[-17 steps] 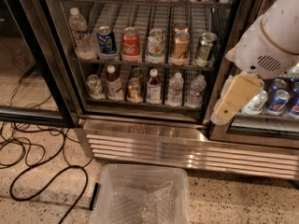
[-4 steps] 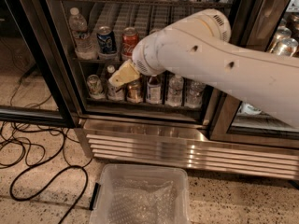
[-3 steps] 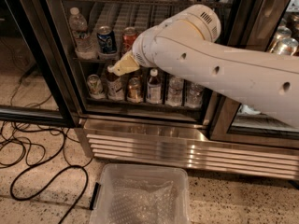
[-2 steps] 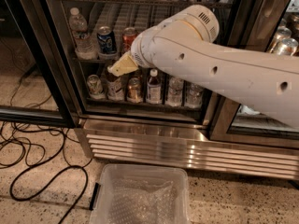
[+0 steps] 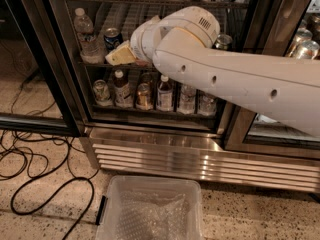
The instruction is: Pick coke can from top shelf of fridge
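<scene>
Several bottles (image 5: 165,92) line the lower rack of the fridge (image 5: 64,89), and we see the gripper (image 5: 119,56) beside a blue can (image 5: 113,37); we cannot tell its grip.

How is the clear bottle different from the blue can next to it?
The clear bottle is taller than the blue can. The bottle is see-through with a white cap; the can is dark blue. Both stand upright on one shelf in the fridge. The tool is right by the can.
</scene>
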Action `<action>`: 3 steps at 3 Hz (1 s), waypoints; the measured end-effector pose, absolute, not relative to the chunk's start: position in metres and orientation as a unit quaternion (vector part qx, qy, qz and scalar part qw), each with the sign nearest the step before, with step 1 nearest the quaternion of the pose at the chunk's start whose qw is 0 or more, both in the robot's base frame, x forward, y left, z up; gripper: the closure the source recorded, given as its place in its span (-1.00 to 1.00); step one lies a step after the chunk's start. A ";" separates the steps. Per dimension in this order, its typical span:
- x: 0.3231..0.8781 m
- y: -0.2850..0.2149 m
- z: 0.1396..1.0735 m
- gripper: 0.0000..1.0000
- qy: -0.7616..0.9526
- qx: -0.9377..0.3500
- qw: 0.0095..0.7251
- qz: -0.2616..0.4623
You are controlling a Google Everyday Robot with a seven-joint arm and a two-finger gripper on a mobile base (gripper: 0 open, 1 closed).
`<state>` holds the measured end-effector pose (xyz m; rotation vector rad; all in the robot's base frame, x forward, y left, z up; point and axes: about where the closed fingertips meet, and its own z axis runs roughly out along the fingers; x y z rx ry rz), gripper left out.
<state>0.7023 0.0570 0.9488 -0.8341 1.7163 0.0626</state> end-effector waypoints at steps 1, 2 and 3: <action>0.719 0.077 0.967 -1.00 0.719 -0.331 0.607 0.066; 0.718 0.079 0.968 -1.00 0.725 -0.314 0.608 0.079; 0.723 0.085 0.975 -1.00 0.711 -0.317 0.621 0.091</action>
